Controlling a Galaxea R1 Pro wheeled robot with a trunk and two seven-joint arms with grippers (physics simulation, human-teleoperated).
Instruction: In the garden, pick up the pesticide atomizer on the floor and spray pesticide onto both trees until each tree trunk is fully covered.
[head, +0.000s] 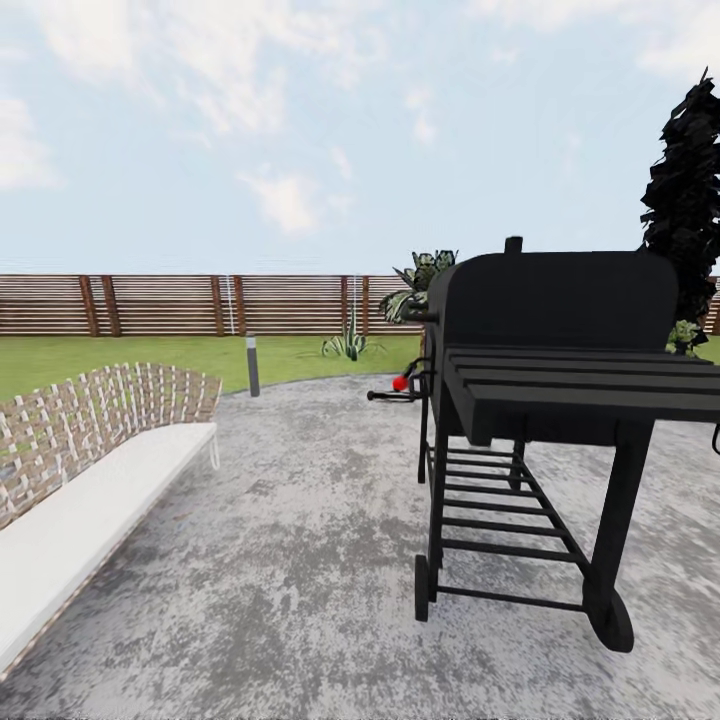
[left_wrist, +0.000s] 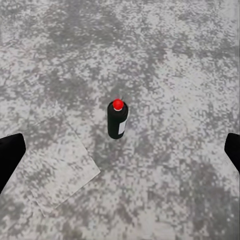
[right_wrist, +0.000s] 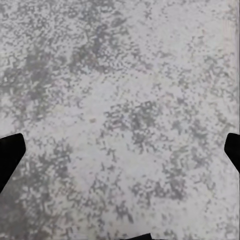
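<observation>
Nearest, in the left wrist view, the jaws of the left gripper (left_wrist: 120, 152) are seen spread wide, their black tips at opposite edges of the picture, above the mottled grey paved floor (left_wrist: 175, 60). Between them, further off, a dark green bottle-shaped pesticide atomizer with a red cap and a white label (left_wrist: 118, 120) is seen standing upright on that paving, untouched, beside a paler angled slab (left_wrist: 55, 170). In the right wrist view the jaws of the right gripper (right_wrist: 120, 152) are likewise held wide over bare paving, with nothing between them.

In the head view, a woven brown-and-white wicker sofa with a white cushion (head: 90, 470) is found at the near left, and a black metal barbecue grill with a slatted side shelf and wheels (head: 545, 400) at the right. Beyond the paving, a short grey lamp post (head: 253, 365) is set at the edge of the green grass lawn (head: 150, 352). Furthest away, the brown horizontal-slat wooden fence (head: 180, 304) is seen, with a narrow dark cypress-like tree (head: 688, 200) at the far right
</observation>
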